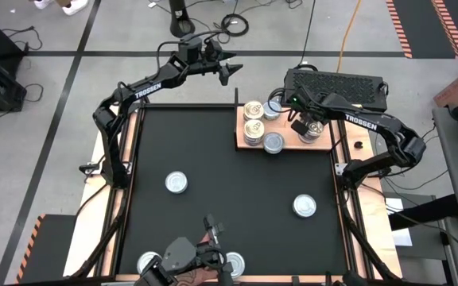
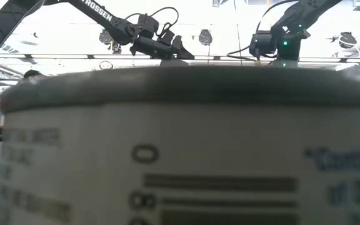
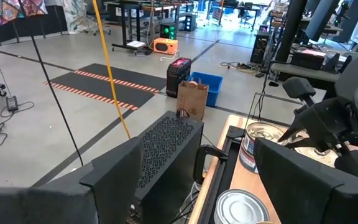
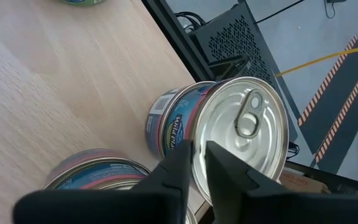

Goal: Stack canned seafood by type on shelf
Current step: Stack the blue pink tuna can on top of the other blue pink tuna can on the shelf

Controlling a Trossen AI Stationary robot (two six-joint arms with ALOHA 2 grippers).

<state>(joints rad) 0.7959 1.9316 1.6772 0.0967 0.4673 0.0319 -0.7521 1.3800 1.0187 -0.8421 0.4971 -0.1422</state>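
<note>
Over the shelf (image 1: 289,143), the right end effector (image 4: 197,163) pinches a silver-topped tin's (image 4: 241,140) rim, fingers narrow.

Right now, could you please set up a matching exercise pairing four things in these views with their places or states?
Things:
1. left gripper
2. right gripper
3. shelf
4. black ventilated box

Places or states:
A. light wood, at the mat's far right corner
B. over a tin on the shelf
C. off the table, behind the shelf
D. open, raised beyond the table's far edge

Pairs: 1-D, 2-B, 3-A, 4-C
</note>
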